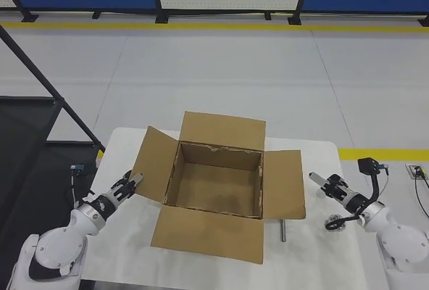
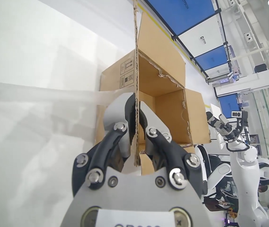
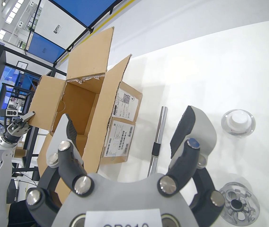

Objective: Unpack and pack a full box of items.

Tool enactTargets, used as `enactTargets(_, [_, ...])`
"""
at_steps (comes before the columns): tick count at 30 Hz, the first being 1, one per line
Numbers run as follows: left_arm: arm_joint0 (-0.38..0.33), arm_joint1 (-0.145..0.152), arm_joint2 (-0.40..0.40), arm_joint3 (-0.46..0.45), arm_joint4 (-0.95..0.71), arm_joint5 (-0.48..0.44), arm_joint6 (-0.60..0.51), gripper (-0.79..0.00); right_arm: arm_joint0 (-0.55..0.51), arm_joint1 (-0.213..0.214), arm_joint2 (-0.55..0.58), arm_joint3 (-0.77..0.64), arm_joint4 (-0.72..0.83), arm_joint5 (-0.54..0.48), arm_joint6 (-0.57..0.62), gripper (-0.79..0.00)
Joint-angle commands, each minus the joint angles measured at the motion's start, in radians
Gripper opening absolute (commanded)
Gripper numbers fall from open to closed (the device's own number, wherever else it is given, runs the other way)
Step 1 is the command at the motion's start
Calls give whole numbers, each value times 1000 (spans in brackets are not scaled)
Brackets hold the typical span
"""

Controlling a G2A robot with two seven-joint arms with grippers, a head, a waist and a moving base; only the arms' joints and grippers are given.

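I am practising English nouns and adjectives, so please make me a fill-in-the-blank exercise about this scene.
1. The left gripper is shut on a ____ of the cardboard box.
2. The fingers of the right gripper are ____.
3. The metal rod lies on the ____, beside the box.
Missing words: flap, open, table.

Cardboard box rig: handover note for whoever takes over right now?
Left gripper: shut on the left flap of the brown cardboard box.
Right gripper: open, holding nothing, just off the box's right flap.
Things: all four flaps are open and the box looks empty. A silver metal rod, a clear round dish with a white cap and a grey metal ring part lie on the white table beside the box.
Done: apparently unpacked.
Left: repack the items.
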Motion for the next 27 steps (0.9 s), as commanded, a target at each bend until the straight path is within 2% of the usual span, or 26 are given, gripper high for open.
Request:
enactTargets(1, [16,3,-15,-7,0,-3,3,-785,2,2,-3,-3,-1,2,1,0])
enactTargets(8, [70,10,-65,-28,-19,-15,17,-785,9,10,-9,-29,-40,-14,21,0])
enactTargets(16, [107,20,-100,-39,-28,-41,2,-785,-17,27,11,-104,-130,-32,95,0])
enactTargets(27, [85,33,-117,-12,-42,-75,-16,-785,-23,48,-16,-191,-228,-34,256,0])
